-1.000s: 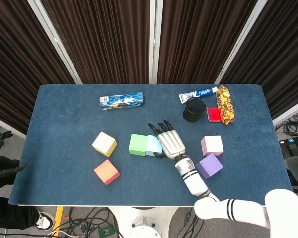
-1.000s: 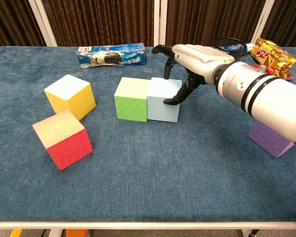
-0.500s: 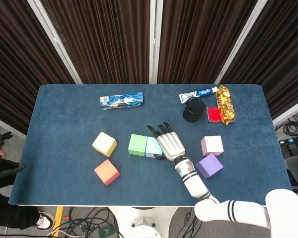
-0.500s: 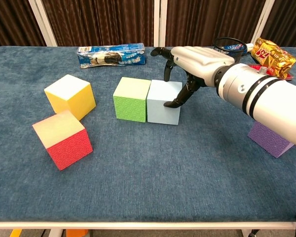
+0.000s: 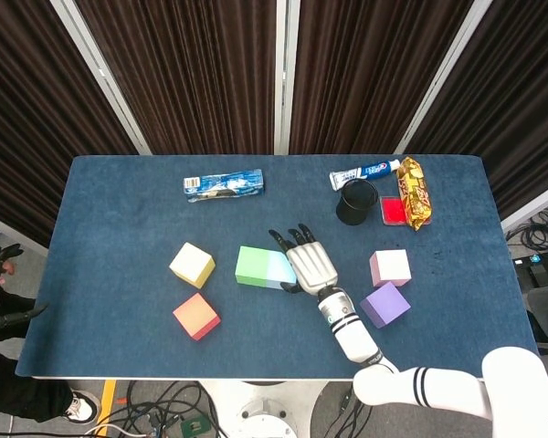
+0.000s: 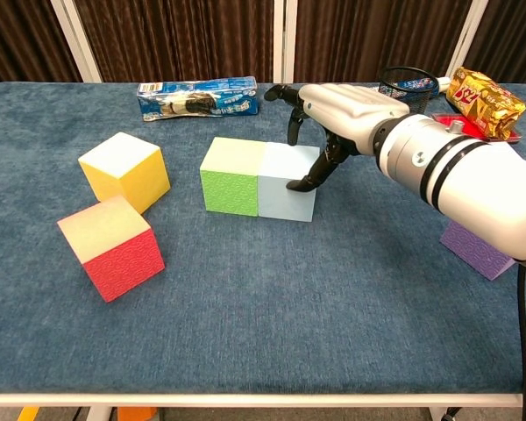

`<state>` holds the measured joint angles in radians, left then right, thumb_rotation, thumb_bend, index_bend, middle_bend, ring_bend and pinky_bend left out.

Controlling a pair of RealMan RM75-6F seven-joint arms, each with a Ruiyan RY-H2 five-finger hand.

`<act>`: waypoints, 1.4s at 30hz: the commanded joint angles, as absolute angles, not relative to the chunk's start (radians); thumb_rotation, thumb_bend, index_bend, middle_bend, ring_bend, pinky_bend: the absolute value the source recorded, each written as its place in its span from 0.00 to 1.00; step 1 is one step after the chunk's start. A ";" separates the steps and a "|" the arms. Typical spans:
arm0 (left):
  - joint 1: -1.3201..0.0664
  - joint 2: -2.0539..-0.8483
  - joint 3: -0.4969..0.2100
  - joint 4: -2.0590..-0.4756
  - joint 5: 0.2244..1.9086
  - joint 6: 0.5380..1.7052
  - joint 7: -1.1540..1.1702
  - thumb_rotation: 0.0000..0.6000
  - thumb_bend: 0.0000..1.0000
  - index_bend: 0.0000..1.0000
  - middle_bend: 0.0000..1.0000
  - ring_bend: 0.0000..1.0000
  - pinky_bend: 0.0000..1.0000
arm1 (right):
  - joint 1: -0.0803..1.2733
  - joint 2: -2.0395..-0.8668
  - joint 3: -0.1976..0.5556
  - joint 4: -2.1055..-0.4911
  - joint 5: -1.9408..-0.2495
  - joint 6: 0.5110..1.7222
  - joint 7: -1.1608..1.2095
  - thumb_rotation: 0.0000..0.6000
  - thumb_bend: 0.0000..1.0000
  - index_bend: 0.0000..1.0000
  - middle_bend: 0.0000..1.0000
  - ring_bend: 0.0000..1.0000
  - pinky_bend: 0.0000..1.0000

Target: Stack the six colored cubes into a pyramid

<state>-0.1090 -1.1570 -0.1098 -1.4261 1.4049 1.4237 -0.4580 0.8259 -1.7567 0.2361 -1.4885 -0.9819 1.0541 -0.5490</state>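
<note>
Head view: at frame centre the right hand (image 5: 309, 265), fingers spread and holding nothing, presses the light-blue cube (image 5: 281, 270) against the green cube (image 5: 252, 265).

Chest view: a further shove could skew the pair.

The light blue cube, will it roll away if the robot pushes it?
Probably not. The light blue cube sits flat on the carpet-like blue table, so it should slide rather than roll. It touches the green cube, so a sideways push likely moves both.

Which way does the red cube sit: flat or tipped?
Flat. The red cube rests squarely on the table, top face level, only turned at an angle.
</note>
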 commanded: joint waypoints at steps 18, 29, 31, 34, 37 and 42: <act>-0.111 -1.155 -0.113 -1.418 1.408 1.417 -0.471 1.00 0.02 0.12 0.17 0.04 0.07 | 0.837 -1.736 0.240 -1.505 -0.958 1.009 -0.534 1.00 0.02 0.00 0.10 0.00 0.00; -0.142 -1.121 -0.122 -1.469 1.429 1.395 -0.438 1.00 0.02 0.12 0.17 0.04 0.07 | 0.803 -1.626 0.241 -1.629 -1.019 1.042 -0.477 1.00 0.00 0.00 0.03 0.00 0.00; -0.168 -1.108 -0.126 -1.490 1.443 1.370 -0.409 1.00 0.02 0.12 0.17 0.04 0.07 | 0.778 -1.566 0.251 -1.694 -1.043 1.070 -0.448 1.00 0.00 0.00 0.03 0.00 0.00; -0.220 -1.088 -0.133 -1.530 1.457 1.311 -0.364 1.00 0.02 0.12 0.17 0.04 0.07 | 0.726 -1.463 0.265 -1.793 -1.093 1.129 -0.395 1.00 0.00 0.00 0.03 0.00 0.00; -0.278 -1.081 -0.149 -1.589 1.448 1.240 -0.321 1.00 0.02 0.12 0.18 0.04 0.07 | 0.665 -1.359 0.277 -1.874 -1.150 1.203 -0.339 1.00 0.00 0.00 0.03 0.00 0.00; -0.366 -1.118 -0.190 -1.717 1.364 1.139 -0.212 1.00 0.02 0.12 0.18 0.04 0.07 | 0.556 -1.196 0.287 -1.947 -1.221 1.305 -0.224 1.00 0.00 0.00 0.03 0.00 0.00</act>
<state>-0.3229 -1.0968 -0.1654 -1.6639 1.4076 1.1812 -0.2642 0.6245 -1.2792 0.2746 -1.8963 -1.1701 1.2402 -0.2997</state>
